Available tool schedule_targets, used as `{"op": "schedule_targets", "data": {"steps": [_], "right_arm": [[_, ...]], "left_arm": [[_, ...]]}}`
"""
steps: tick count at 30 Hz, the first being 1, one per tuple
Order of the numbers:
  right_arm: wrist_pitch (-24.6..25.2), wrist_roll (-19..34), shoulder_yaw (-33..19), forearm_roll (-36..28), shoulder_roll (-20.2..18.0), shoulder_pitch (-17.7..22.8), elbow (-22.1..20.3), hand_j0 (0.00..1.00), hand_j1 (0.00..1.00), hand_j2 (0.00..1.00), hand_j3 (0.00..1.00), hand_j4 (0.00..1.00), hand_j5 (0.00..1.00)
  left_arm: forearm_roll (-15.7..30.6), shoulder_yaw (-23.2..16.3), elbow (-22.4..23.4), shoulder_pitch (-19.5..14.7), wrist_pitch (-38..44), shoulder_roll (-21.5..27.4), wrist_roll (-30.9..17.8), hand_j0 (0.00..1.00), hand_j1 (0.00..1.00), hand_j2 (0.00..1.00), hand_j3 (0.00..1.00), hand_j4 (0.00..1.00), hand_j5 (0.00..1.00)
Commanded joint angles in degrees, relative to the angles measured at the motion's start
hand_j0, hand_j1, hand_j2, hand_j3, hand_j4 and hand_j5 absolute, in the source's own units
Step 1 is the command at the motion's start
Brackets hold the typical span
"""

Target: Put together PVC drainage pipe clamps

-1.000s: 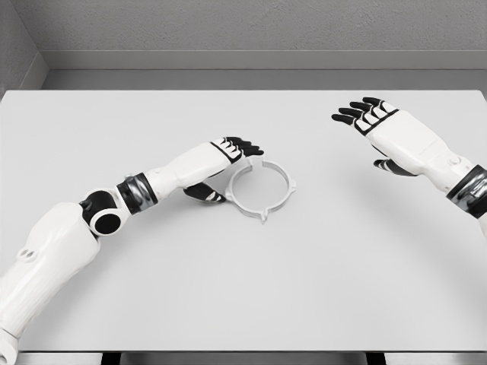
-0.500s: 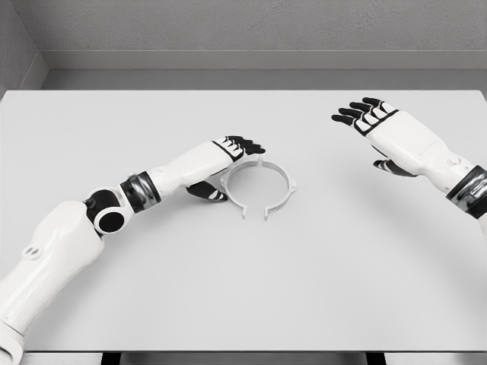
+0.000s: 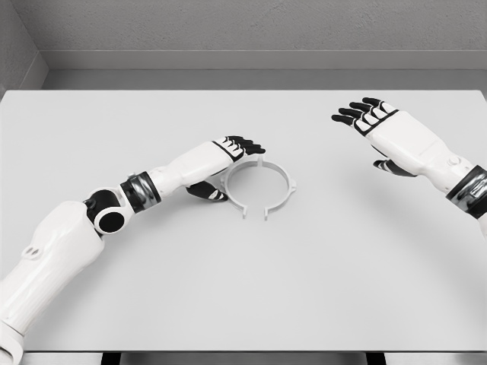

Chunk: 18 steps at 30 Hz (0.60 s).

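Clamp ring lies flat on the surface, a little right of centre, unchanged from half a second ago. A second ago it showed a closed near edge with one tab; the near edge now shows a gap flanked by two short lugs, opening toward the robot. Ring near circular, no clear long axis; small tabs at far rim and right side. Left hand at the ring's upper-left rim, fingers extended over it, thumb curled below, touching but not visibly gripping. Right hand well apart at the right, raised, fingers spread, holding nothing; same pose as before.
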Motion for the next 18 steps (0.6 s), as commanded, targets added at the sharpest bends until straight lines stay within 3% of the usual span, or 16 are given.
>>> {"op": "schedule_targets", "data": {"steps": [1, 3, 4, 17, 18], "right_arm": [[0.1, 0.0, 0.0, -0.3, 0.0, 0.0, 0.0, 1.0, 1.0, 1.0, 1.0, 1.0, 1.0], [0.1, 0.0, 0.0, -0.3, 0.0, 0.0, 0.0, 1.0, 1.0, 1.0, 1.0, 1.0, 1.0], [0.1, -0.1, 1.5, -0.2, 1.6, -0.4, 0.1, 1.0, 1.0, 1.0, 1.0, 1.0, 1.0], [0.1, -0.1, 1.5, -0.2, 1.6, -0.3, 0.1, 1.0, 1.0, 1.0, 1.0, 1.0, 1.0], [0.1, -0.1, 1.3, -0.2, 1.6, -0.2, 0.1, 1.0, 1.0, 1.0, 1.0, 1.0, 1.0]], "left_arm": [[0.4, 0.1, 0.0, 0.0, 0.0, 0.0, 0.0, 1.0, 1.0, 1.0, 1.0, 1.0, 1.0], [0.4, 0.1, 0.0, 0.0, 0.0, 0.0, 0.0, 1.0, 1.0, 1.0, 1.0, 1.0, 1.0], [4.2, 2.3, -0.4, -6.0, 0.0, 12.8, 0.2, 1.0, 1.0, 1.0, 1.0, 1.0, 1.0], [4.2, 3.2, 0.1, -6.2, 0.0, 12.8, 0.2, 1.0, 1.0, 1.0, 1.0, 1.0, 1.0], [4.2, 3.1, 1.4, -6.6, 0.0, 10.8, 0.2, 1.0, 1.0, 1.0, 1.0, 1.0, 1.0]]}}
